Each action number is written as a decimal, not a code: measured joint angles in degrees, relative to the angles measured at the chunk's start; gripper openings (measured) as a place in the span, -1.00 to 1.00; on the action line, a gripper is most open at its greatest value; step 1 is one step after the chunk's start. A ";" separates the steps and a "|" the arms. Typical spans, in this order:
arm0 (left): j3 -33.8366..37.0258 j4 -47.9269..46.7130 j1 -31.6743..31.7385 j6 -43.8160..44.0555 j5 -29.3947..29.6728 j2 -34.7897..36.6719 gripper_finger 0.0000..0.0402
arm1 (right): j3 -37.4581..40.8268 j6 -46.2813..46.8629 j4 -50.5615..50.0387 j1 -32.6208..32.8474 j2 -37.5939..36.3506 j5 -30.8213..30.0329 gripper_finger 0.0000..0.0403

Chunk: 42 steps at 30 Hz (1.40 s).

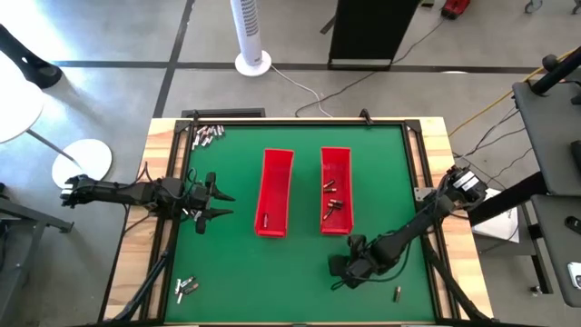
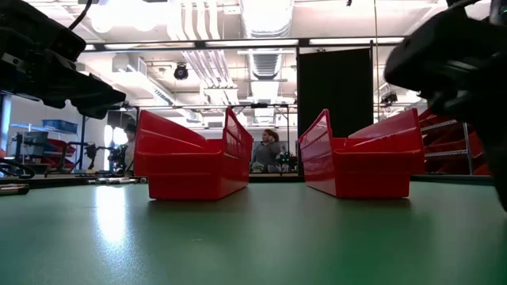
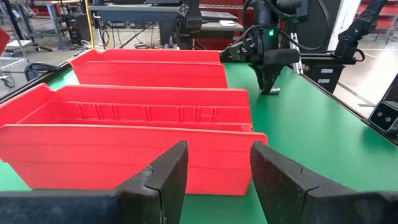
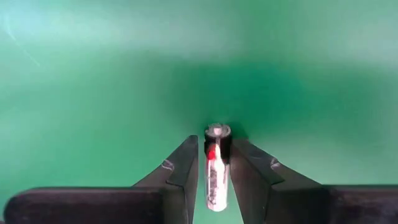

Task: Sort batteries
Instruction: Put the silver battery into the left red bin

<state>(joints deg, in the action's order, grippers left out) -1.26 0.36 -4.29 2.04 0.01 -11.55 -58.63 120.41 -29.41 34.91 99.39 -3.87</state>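
**Inspector:** Now, the right hand (image 4: 213,165) first. What has it got?

**Assistant:** Its fingers stand narrowly apart around one battery (image 4: 216,168), silver with a red band, which lies lengthwise between them. They sit close on both sides, though I cannot say whether they are gripping it. The hand is low over the green bench (image 1: 236,272), near the front edge and in front of the right red tray (image 1: 335,191).

**Inspector:** Why there?

**Assistant:** My judgement: a loose cell is being handled in open ground, with the trays just ahead as its likely destination. Another battery (image 1: 397,293) lies nearby, towards the front right corner.

**Inspector:** And the left hand (image 3: 214,171)?

**Assistant:** Open, holding nothing, waiting beside the left red tray (image 1: 275,193) and facing its long wall.

**Inspector:** Remaining stock?

**Assistant:** A cluster of batteries (image 1: 207,134) sits at the far left corner, another (image 1: 187,287) at the near left. Several already lie in the right tray, one in the left.

**Inspector:** Clearance?

**Assistant:** Bare green lies around the right hand; the tray walls are the only obstacle.
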 joint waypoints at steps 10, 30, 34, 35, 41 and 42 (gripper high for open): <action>-0.01 -0.01 0.00 0.00 -0.01 0.00 -0.23 | -0.12 -0.42 0.57 -0.04 0.00 -0.21 -0.35; 0.00 0.00 0.02 0.00 -0.02 0.00 -0.23 | -8.62 -16.70 -5.28 -1.67 -0.79 -2.48 0.03; 0.00 0.00 0.00 0.00 -0.02 0.00 -0.23 | -9.38 -28.84 -4.98 -3.21 -0.81 -7.18 0.03; 0.00 0.00 0.01 0.00 0.00 0.00 -0.23 | -9.48 -32.37 -4.76 -3.50 -0.81 -9.15 0.03; 0.00 -0.02 0.02 0.00 0.00 0.02 -0.23 | -9.54 -57.70 2.03 -3.03 -0.81 -21.09 0.03; -0.01 0.00 0.02 0.00 0.00 0.02 -0.23 | -9.42 -62.32 3.68 -2.69 -0.81 -22.00 0.03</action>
<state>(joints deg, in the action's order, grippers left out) -1.27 0.36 -4.27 2.04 0.01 -11.53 -68.05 58.09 -25.73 32.22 98.59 -25.87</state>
